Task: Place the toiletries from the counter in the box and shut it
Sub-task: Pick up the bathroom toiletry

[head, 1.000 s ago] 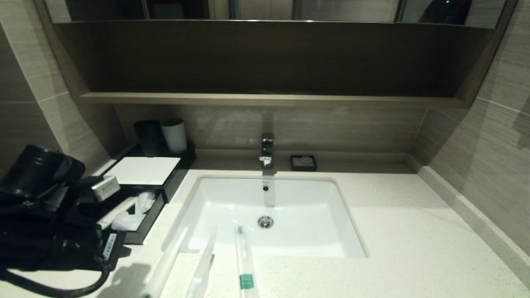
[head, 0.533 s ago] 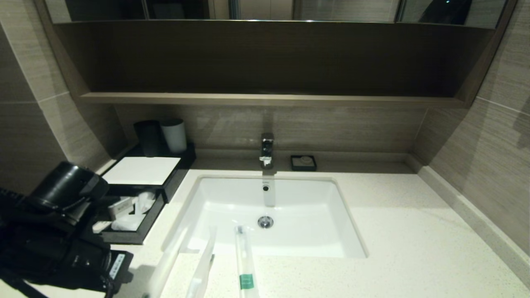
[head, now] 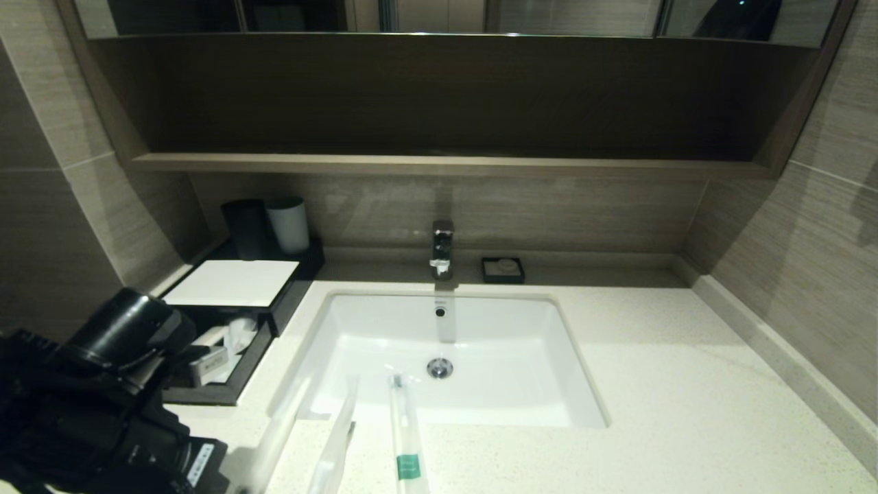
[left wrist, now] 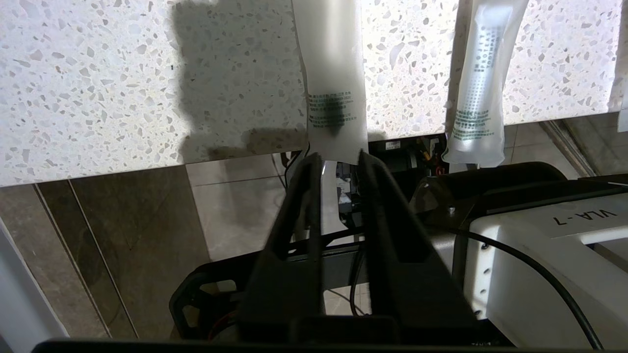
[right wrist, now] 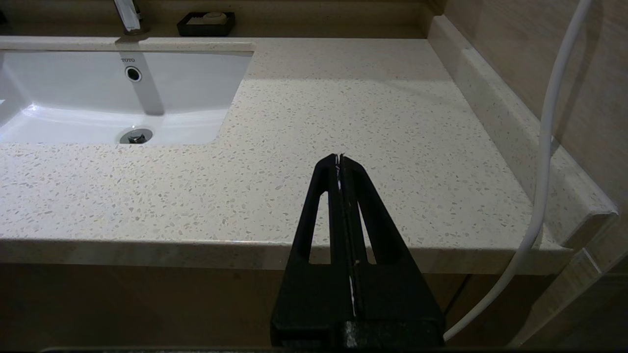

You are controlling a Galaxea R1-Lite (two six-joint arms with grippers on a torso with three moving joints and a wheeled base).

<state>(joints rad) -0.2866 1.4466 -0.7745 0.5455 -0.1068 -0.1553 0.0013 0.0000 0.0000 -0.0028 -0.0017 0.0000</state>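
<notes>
Three toiletries in translucent wrappers lie on the counter [head: 686,384] in front of the sink: one [head: 274,439] on the left, one [head: 336,439] in the middle, and one [head: 406,425] with a green band. The black box [head: 233,281] with its white top stands at the back left, its drawer [head: 226,392] pulled out with white items inside. My left gripper [left wrist: 338,159] is open just past the counter's front edge. Its fingertips [left wrist: 314,159] reach the overhanging end of one wrapper [left wrist: 333,78], with another wrapper [left wrist: 478,98] beside it. My right gripper [right wrist: 339,158] is shut over the counter's front right edge.
A black cup [head: 247,226] and a white cup [head: 288,223] stand behind the box. A tap [head: 442,247] and a small black soap dish [head: 503,269] sit behind the sink [head: 480,343]. A wooden shelf [head: 439,165] overhangs the back. My own white base [left wrist: 539,255] is below the counter edge.
My left arm has drawn back from the open drawer toward the counter's front edge and dropped lower. Its jaws have parted a little.
</notes>
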